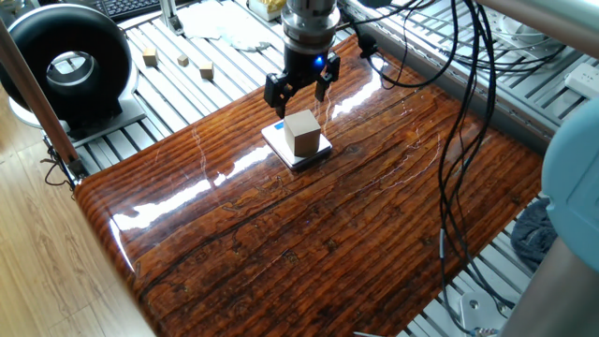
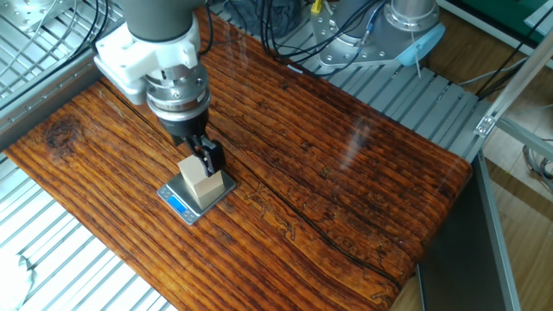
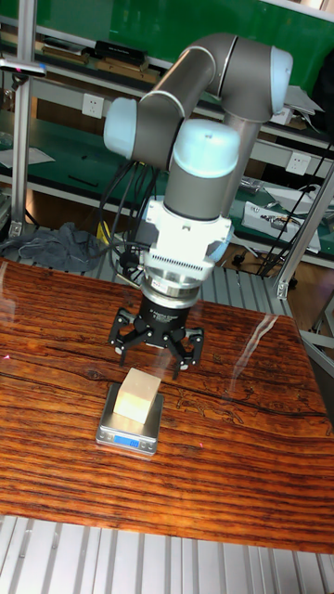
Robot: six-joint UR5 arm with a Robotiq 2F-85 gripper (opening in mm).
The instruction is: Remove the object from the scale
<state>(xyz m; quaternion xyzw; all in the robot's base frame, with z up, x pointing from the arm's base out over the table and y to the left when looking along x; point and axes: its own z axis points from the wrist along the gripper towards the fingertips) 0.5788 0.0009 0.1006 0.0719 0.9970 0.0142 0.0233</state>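
The wooden cube sits centred on the scale, looking light, rigid and plain-faced, so two opposite side faces should suit a pinch. The claw hangs spread wide, at the cube's 12 o'clock. The tall fixed view shows both fingers apart; the other fixed view shows only one

Worktop: glossy dark-grained wood slab on a ribbed metal bench. Far left in one fixed view, a black ring-shaped unit with a white centre. Three small wooden blocks in a loose row on the ribbed metal, well apart from the slab. Black cables hang over the right side. White cloth at the far edge, keyboard beside it.
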